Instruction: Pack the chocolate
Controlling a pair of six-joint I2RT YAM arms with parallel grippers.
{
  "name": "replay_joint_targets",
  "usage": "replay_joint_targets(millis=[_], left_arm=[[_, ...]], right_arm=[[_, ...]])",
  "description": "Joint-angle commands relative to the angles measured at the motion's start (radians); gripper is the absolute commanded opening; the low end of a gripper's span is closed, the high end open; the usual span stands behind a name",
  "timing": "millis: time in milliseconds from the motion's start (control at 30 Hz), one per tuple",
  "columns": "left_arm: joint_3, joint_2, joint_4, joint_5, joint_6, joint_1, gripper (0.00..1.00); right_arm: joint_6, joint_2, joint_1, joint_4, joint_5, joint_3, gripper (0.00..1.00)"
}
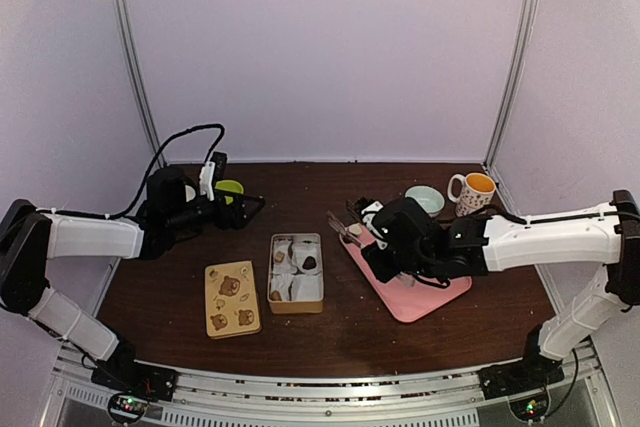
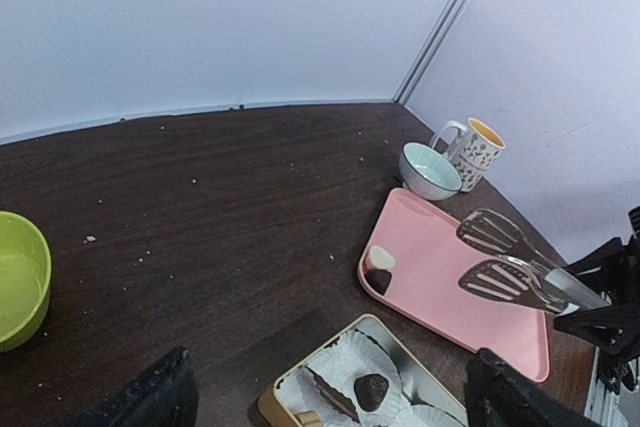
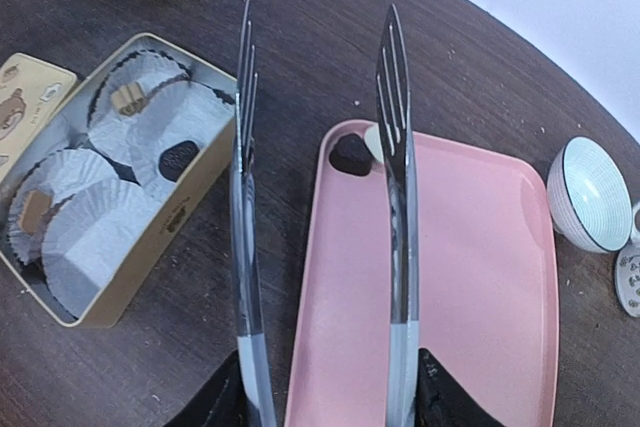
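The open tan tin with white paper cups holds a dark chocolate and two lighter brown ones. A dark chocolate and a pale one lie at the far-left corner of the pink tray. My right gripper holds metal slotted tongs; their blades stand apart, empty, above the tray's left edge. My left gripper is open and empty, hovering behind the tin. The bear-printed lid lies left of the tin.
A green bowl sits at the back left near my left gripper. A small pale bowl and an orange-lined mug stand behind the pink tray. White walls enclose the table on three sides.
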Motion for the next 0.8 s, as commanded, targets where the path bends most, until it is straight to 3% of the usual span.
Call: replay_joint_targets(millis=[0, 433, 767], left_arm=[[0.022, 0.009, 0.021, 0.012, 0.015, -0.004, 0.95], [0.027, 0.027, 0.031, 0.029, 0.001, -0.005, 0.95], [0.033, 0.035, 0.028, 0.04, -0.005, -0.004, 0.95]], right_arm=[[0.07, 0.057, -0.031, -0.05, 0.073, 0.028, 0.49], [0.164, 0.163, -0.165, -0.058, -0.092, 0.107, 0.48], [0.165, 0.253, -0.184, -0.121, -0.107, 0.199, 0.47]])
